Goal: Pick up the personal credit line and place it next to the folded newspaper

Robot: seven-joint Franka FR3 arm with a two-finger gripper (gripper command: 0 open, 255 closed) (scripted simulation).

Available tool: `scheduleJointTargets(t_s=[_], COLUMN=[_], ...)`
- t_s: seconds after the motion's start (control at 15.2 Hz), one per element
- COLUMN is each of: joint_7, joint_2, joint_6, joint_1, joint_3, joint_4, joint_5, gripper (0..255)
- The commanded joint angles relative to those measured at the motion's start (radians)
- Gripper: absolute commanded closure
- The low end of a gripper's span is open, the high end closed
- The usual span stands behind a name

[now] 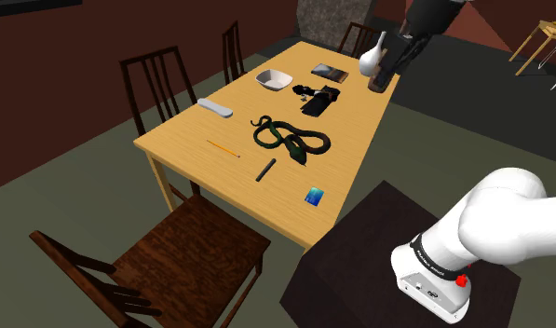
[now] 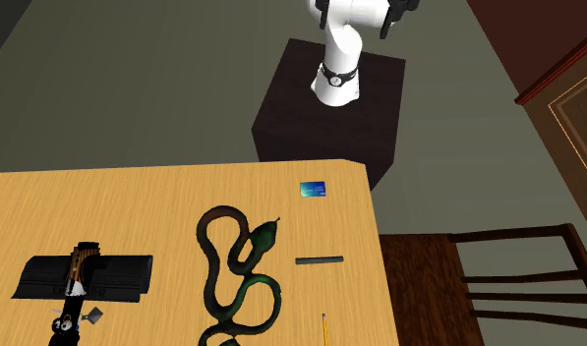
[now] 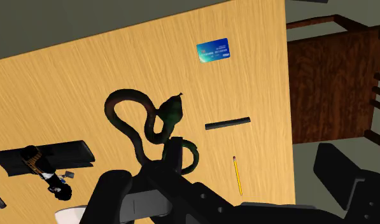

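Right now the small blue rectangular credit card point(image 1: 314, 196) is lying flat near the light wooden worktop's point(image 1: 364, 130) edge by the stand, apart from the coiled green-and-black snake point(image 1: 290, 138). The black tool point(image 3: 223, 167) is hovering high above, released and carrying nothing. I am judging that it should be descending squarely, straddling the thin card's edges.

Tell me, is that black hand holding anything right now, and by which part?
Nothing. The fingers stand apart and empty; the blue card lies flat on the table, untouched.
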Motion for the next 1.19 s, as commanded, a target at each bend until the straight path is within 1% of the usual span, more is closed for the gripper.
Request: scheduleJointTargets(t_s=[0.0,0.33,0.59,0.86,1.12], joint_7=[0.0,0.164,0.298,0.436,0.58], joint_2=[0.0,0.0,0.028,0.086,0.177], joint_6=[0.0,0.158,0.29,0.43,0.579], joint_1=[0.0,-0.053,-0.095,-0.138,-0.186], joint_3=[0.0,0.057,0.108,0.164,0.226], joint_4=[0.0,-0.164,-0.274,-0.364,-0.432], joint_5=[0.0,0.017,0.034,0.049,0.058], gripper=[0,0,0,0,0])
